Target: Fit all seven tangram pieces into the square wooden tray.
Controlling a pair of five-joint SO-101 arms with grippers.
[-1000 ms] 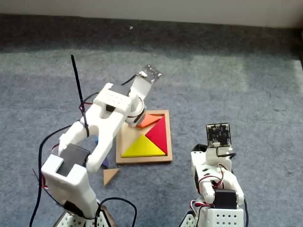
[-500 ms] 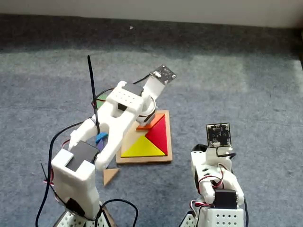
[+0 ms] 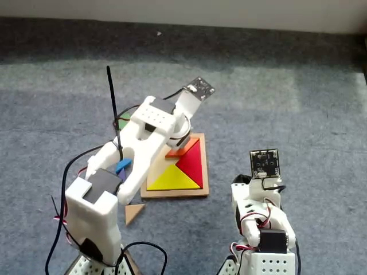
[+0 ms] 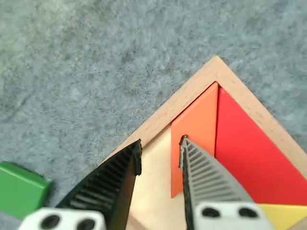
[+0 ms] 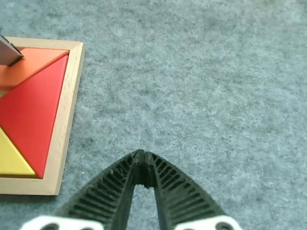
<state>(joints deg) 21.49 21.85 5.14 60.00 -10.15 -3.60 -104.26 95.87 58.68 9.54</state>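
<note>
Compared with one second ago, the left arm (image 3: 143,140) has swung to the right in the high view, and its wrist now hangs over the far side of the wooden tray (image 3: 175,195). The orange piece (image 3: 179,150), which looked askew then, now lies flat. In the last half second almost nothing changes.

The left arm stretches from its base diagonally over the tray's left part. The left gripper (image 4: 160,143) points down with its jaws apart and nothing between them; one fingertip (image 4: 184,143) is over the orange piece, the other over the tray's bare floor.

The orange piece lies inside the tray with its narrow end in the far right corner. Its long side runs against the red triangle (image 4: 244,143). The yellow triangle (image 3: 172,179) fills the near part of the tray.

The right arm (image 3: 261,223) stays folded near its base. The right gripper (image 5: 142,155) is closed and empty over the carpet, beside the tray.

On the carpet are a green piece (image 4: 19,189), a blue piece (image 3: 123,167) and a tan triangle (image 3: 133,213).
</note>
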